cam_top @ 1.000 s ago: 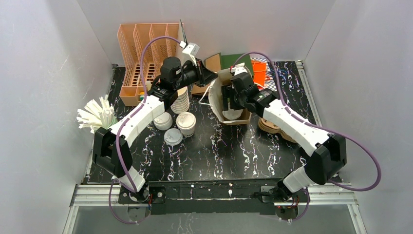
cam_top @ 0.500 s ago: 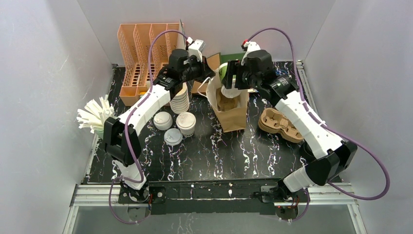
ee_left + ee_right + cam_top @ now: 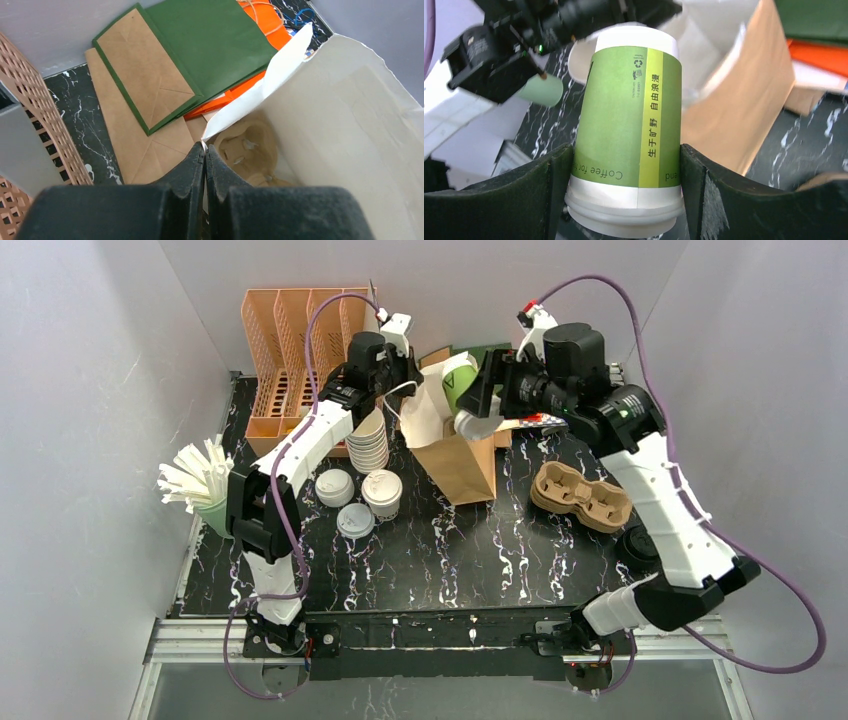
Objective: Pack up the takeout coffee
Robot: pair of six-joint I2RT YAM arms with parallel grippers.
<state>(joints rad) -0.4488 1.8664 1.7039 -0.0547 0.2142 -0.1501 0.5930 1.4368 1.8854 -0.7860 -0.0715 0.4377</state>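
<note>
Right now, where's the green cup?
Top view, back centre: the green cup is tilted in the right pincer at the mouth of the bag, whose rim the left pincer pinches.

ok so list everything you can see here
green cup: one, white lid, held at the bag's mouth
white cup: one, lidded, left of centre
lids: two, white, beside that cup; loose or on cups, unclear
cup stack: one, pale, behind them
paper bag: one, brown, upright, centre back
cup carriers: several, tan, a stack right of bag and one inside it
rack: one, orange, back left
straws: bunch, white, far left
flat bags: green, brown, orange, back edge
left pincer: shut on bag rim
right pincer: gripping green cup
</note>
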